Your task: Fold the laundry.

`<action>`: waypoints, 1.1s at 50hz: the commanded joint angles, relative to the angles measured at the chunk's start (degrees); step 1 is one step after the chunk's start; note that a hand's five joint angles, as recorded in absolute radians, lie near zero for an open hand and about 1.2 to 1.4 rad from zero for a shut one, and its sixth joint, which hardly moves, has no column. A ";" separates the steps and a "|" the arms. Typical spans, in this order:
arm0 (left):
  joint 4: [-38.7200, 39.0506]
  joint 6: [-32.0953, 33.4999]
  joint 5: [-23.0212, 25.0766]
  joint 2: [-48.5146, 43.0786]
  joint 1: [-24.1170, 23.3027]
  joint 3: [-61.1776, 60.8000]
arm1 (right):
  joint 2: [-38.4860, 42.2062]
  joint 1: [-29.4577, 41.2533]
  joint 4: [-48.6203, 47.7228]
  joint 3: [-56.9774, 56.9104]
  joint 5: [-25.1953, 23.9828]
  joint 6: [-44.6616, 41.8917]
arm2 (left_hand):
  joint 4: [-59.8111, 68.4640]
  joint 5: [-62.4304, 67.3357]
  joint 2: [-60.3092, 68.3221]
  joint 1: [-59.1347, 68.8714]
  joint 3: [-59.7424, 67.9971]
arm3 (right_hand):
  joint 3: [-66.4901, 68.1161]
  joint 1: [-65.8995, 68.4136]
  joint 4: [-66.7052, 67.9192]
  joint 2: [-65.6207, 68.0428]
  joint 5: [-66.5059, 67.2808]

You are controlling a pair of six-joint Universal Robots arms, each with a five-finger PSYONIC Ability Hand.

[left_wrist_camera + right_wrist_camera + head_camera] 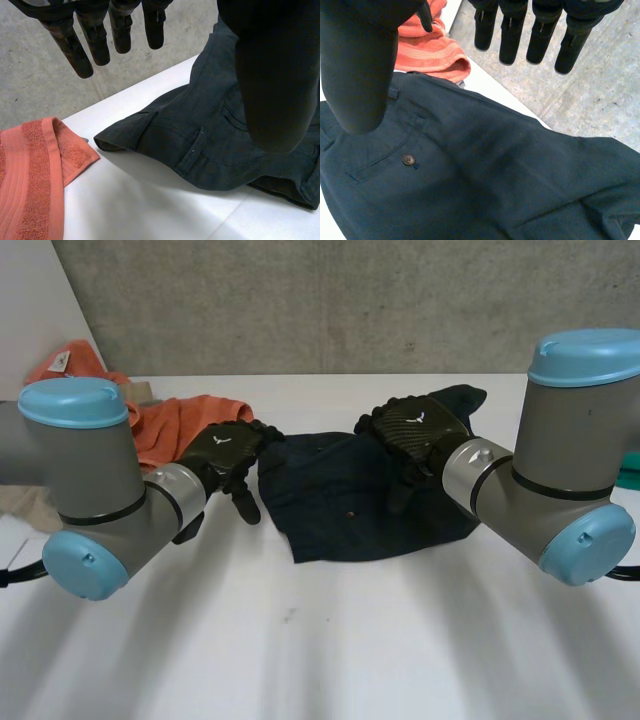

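At the middle of the white counter (pixel 320 640), one dark navy woven garment (pixel 370 495) with a buttoned pocket was laid roughly flat, presumably so that both arms could reach it. The left robot hand (pixel 225 455) was held at its side edge, the right robot hand (pixel 415 435) over its middle; both were spread straight-fingered, nothing gripped. One orange terry towel (pixel 175 425) was set aside, probably awaiting its turn.

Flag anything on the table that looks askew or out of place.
The dark trousers lie rumpled and skewed on the table, one end bunched up beyond the right robot hand. The orange towel sits in a crumpled heap beside them, its corner close to the waistband. Nothing looks spilled or damaged.
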 commanded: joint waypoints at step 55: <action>-11.42 18.15 -20.36 -23.65 -16.17 26.41 | -0.68 -7.84 -6.66 14.49 3.28 -6.48 | 68.44 66.89 68.30 67.79 67.66 | -9.12 -9.75 -9.56 -10.97 -7.56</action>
